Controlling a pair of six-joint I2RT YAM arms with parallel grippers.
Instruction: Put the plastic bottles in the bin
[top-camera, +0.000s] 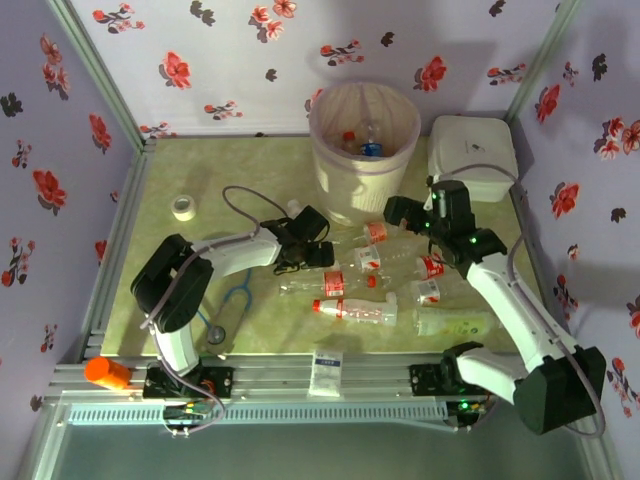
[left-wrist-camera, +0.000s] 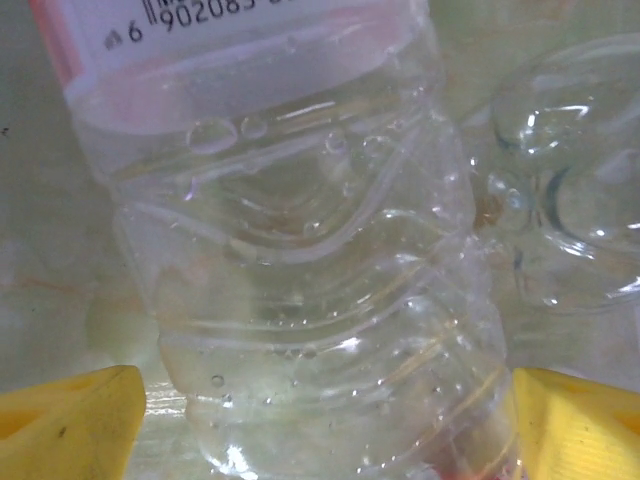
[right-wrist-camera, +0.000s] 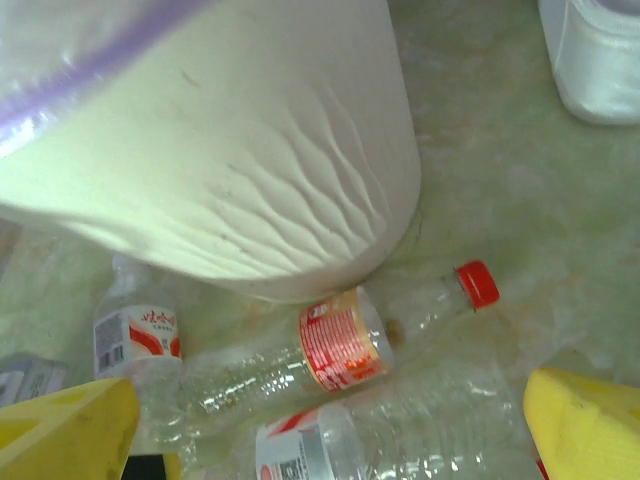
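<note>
Yellow-fingered left gripper (left-wrist-camera: 330, 425) gapes around clear ribbed plastic bottle (left-wrist-camera: 300, 250), right gripper (right-wrist-camera: 330, 425) gapes empty; likely light, crushable, slick, so pinch mid-body.

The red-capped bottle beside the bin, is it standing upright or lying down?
Lying down. In the right wrist view the red-capped bottle rests on its side on the table, close to the base of the bin.

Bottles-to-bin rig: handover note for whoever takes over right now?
Left gripper: open, fingers straddling a clear bottle lying on the table, not yet clamped.
Right gripper: open, empty, high above the table.
Done: at least one binned bottle sits inside.
Left to do: several loose bottles on the table between the arms.
</note>
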